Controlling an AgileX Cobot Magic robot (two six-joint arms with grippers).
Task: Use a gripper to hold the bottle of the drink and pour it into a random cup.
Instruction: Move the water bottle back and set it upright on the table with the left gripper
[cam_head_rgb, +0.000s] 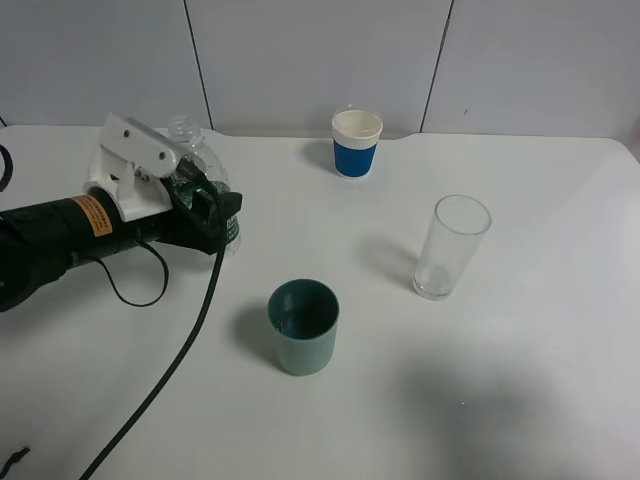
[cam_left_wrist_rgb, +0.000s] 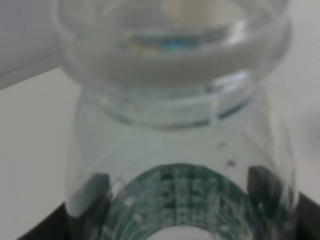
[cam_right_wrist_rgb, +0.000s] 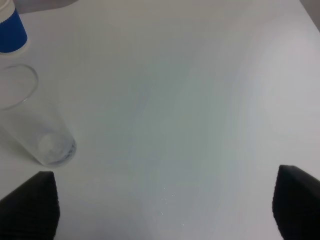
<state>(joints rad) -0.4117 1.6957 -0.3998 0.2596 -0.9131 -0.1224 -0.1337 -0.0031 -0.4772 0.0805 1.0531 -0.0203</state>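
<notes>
The bottle of the drink (cam_head_rgb: 200, 160) (uncapped) stands clamped in the low, level left gripper's (cam_head_rgb: 205, 205) jaws.

Blue-white paper cup (cam_head_rgb: 357, 142) at back; clear glass (cam_head_rgb: 451, 246) right; white table (cam_head_rgb: 520, 400).

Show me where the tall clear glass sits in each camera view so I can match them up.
Exterior high: tall clear glass stands right of centre on the table, empty.
Left wrist: not in view; the bottle fills the picture.
Right wrist: glass at.
Shared landmark: the blue-and-white paper cup, beyond the glass in both.
</notes>
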